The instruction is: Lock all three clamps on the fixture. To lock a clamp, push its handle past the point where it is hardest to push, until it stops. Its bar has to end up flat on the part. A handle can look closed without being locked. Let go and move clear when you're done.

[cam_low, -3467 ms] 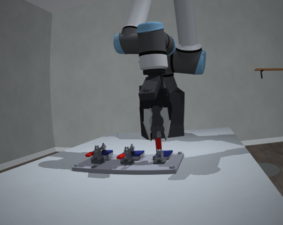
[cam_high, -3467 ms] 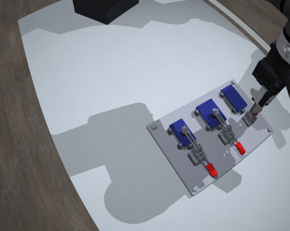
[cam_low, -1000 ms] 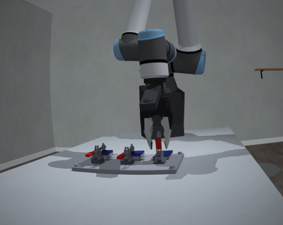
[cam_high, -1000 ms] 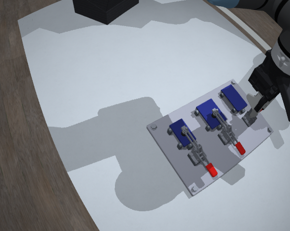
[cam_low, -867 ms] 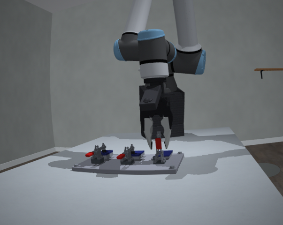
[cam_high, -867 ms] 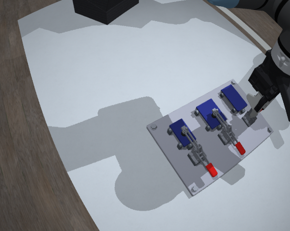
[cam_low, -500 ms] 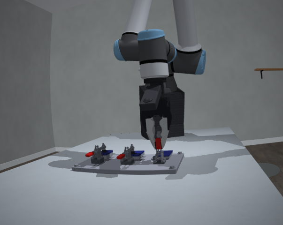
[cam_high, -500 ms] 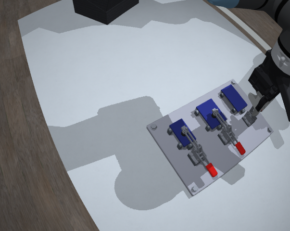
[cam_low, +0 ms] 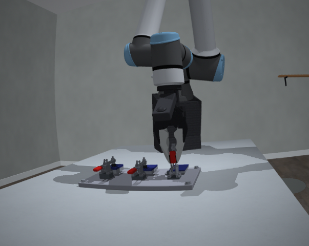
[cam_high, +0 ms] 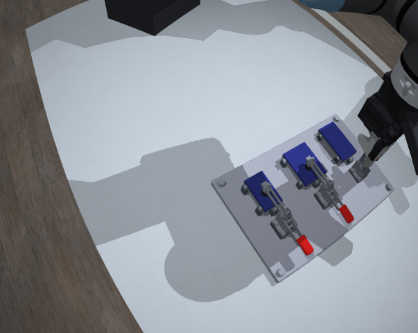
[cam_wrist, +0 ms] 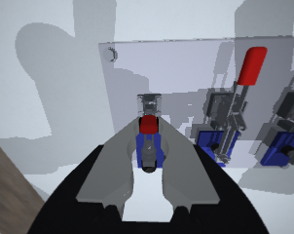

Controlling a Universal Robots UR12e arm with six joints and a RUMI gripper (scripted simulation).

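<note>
A grey fixture plate [cam_high: 237, 207] [cam_low: 149, 185] [cam_wrist: 186, 63] carries three toggle clamps, each beside a blue part. My gripper [cam_high: 369, 159] [cam_low: 172, 159] [cam_wrist: 149, 117] is shut on the red handle [cam_low: 172, 156] [cam_wrist: 149, 124] of the end clamp [cam_high: 359, 173], which stands upright. This clamp's bar is off its blue part [cam_high: 337, 141]. The middle clamp's red handle [cam_high: 346, 214] [cam_low: 131, 170] [cam_wrist: 252, 65] and the far clamp's red handle [cam_high: 304, 244] [cam_low: 97, 168] lie low. Their bars reach over their blue parts [cam_high: 301, 163] [cam_high: 263, 186].
A black box [cam_high: 151, 14] [cam_low: 194, 124] stands at the back of the white table top. The table's curved edge meets the wooden floor [cam_high: 22, 215]. A wall shelf [cam_low: 297, 76] hangs far off.
</note>
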